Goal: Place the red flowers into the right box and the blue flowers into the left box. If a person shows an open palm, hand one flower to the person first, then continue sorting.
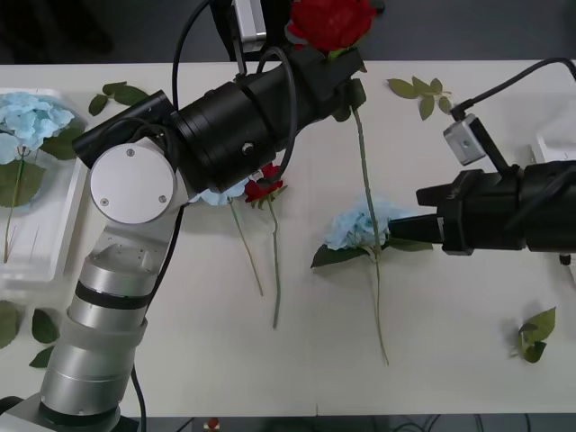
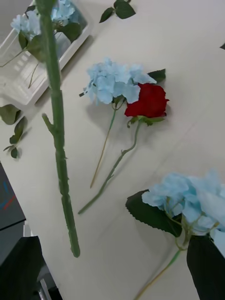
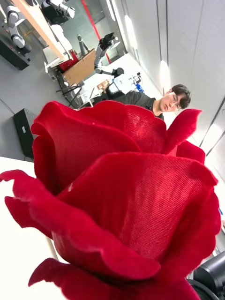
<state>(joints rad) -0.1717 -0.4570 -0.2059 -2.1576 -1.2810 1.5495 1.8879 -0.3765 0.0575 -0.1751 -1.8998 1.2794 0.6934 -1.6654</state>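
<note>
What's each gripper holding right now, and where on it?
Left gripper holds a red rose just below its head. Right gripper, at a blue flower: cannot tell.

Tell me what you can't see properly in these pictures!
- Left gripper, front view: its own arm covers the fingers, so their hold on the red rose can't be seen.
- Blue flower mid-table, front view: the left arm hides most of its head.
- Right box, front view: cut off by the edge and the right arm.
- Right gripper, front view: one finger hides part of a blue flower.
</note>
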